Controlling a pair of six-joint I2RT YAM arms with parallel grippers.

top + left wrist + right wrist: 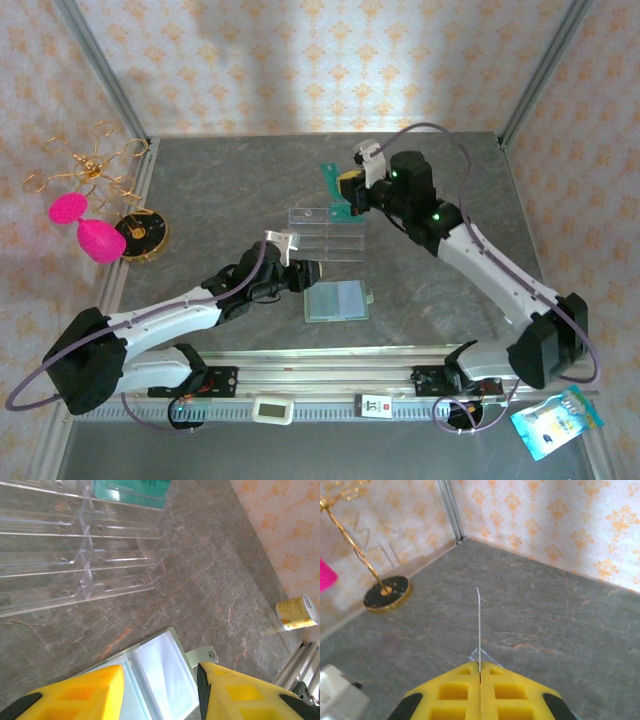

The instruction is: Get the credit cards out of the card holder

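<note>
Card holder [337, 300] lies open and flat on the table [440, 150], its pale blue panels facing up, just on the near side of the clear tray [325, 232]. You see your left gripper [304, 274] well above the table by the holder's far left corner. In the left wrist view its yellow fingers [75, 695] stand wide apart and hold nothing, and the card holder [155, 662] shows below the gap. Your right gripper [345, 192] is over the far edge of the tray, with both fingers pressed together on a teal-green credit card [331, 188]. In the right wrist view this credit card [479, 625] appears edge-on, as a thin line rising from the closed tips.
</note>
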